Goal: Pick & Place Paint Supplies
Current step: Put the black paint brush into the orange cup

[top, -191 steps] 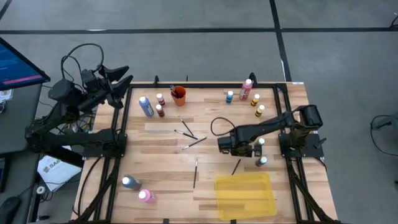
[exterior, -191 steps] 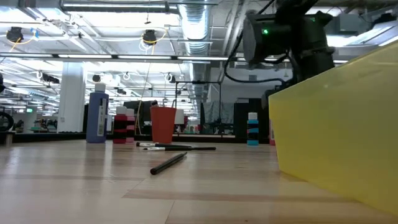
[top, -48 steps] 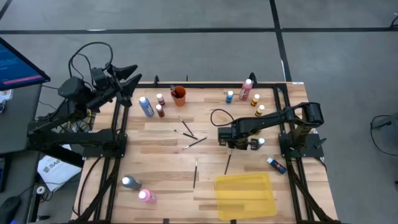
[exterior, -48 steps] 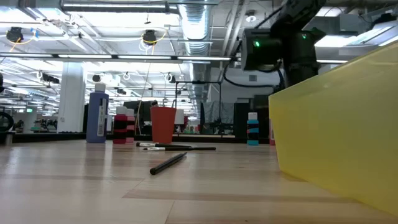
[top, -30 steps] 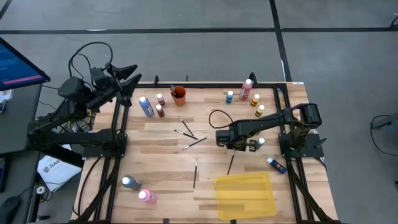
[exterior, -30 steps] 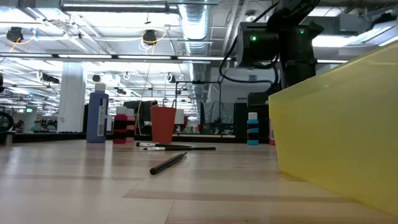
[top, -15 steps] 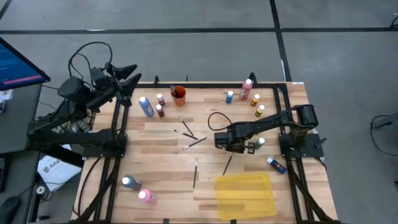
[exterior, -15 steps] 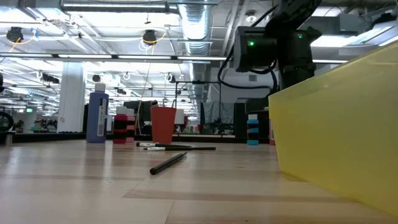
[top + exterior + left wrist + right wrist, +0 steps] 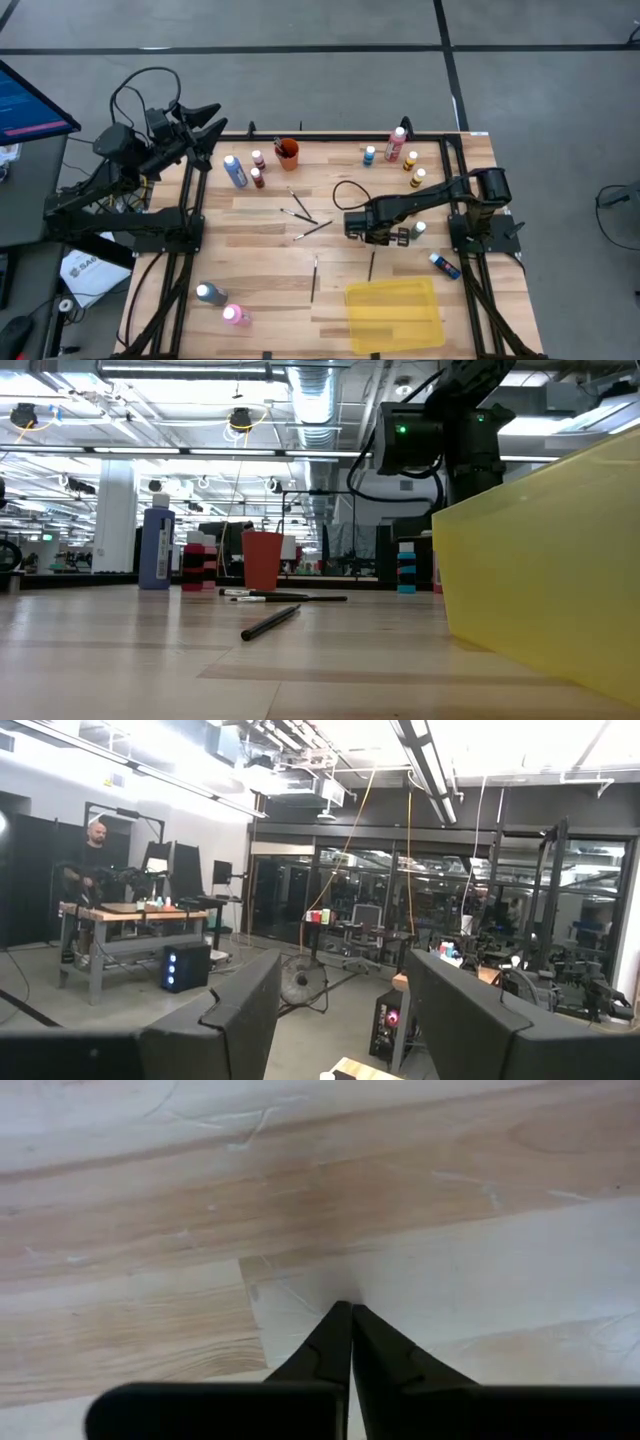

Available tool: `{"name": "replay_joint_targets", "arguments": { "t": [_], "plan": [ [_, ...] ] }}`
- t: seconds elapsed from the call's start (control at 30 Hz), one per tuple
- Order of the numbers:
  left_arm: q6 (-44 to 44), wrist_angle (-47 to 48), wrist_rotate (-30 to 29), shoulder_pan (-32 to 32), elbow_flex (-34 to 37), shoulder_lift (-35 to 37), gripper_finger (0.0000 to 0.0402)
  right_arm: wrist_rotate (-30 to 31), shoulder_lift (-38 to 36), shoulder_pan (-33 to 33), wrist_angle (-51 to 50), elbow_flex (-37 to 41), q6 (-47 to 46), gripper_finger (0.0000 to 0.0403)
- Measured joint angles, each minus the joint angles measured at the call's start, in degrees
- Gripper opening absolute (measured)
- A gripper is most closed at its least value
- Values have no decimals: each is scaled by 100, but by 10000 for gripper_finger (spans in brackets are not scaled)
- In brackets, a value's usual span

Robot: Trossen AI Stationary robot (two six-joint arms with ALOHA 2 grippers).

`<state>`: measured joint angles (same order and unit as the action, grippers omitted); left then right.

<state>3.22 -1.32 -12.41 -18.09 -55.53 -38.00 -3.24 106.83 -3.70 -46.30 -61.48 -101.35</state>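
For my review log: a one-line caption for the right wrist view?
Right claw shut, tips meeting just over bare wooden table.

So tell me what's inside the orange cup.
From above, the orange cup shows thin dark sticks, probably brush handles, poking out at its rim. Its bottom can't be seen; in the low view its wall hides the inside.

From the yellow tray [image 9: 393, 315] I see open board toward the left edge, broken only by one paintbrush [image 9: 313, 277] and two paint bottles. Directly behind the tray, my right gripper [image 9: 371, 236] and a second brush [image 9: 371, 265] crowd the way through.
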Motion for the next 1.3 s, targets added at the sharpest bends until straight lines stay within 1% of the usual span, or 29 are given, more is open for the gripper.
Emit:
{"name": "replay_joint_targets", "arguments": {
  "t": [0.17,0.23,0.33,0.5,0.63,0.73,0.83,0.93,1.0,1.07,1.13,1.23,1.3],
  "plan": [
    [0,0,16,2,0,1,211,323,55,140,-217,-296,391,1],
    [0,0,16,0,0,1,211,828,81,219,-19,-470,538,0],
    [0,0,16,0,0,1,211,1429,59,369,-108,-672,757,0],
    [0,-2,14,2,0,14,211,1793,59,588,-74,-1154,1447,0],
    [0,-2,14,0,0,14,211,2599,55,812,-53,-1669,2025,0],
    [0,-2,12,2,0,14,211,3078,54,966,75,-2157,2782,0],
    [0,1,12,1,0,14,211,3649,47,1110,958,-2538,3952,0],
    [0,5,10,2,0,37,211,4135,45,1270,2184,-2773,5337,0],
    [0,0,-2,0,0,57,211,4324,35,1380,3090,-2814,6204,0],
    [0,2,-10,1,0,114,211,4367,35,1511,3840,-2814,6899,0],
    [0,5,-10,2,0,173,211,4360,35,1654,4387,-2814,7419,0],
    [0,7,-10,2,0,269,211,4363,35,1866,5044,-2814,8142,0],
    [0,3,-9,1,0,324,211,4275,35,1992,5404,-2814,8448,0]
  ]
}}
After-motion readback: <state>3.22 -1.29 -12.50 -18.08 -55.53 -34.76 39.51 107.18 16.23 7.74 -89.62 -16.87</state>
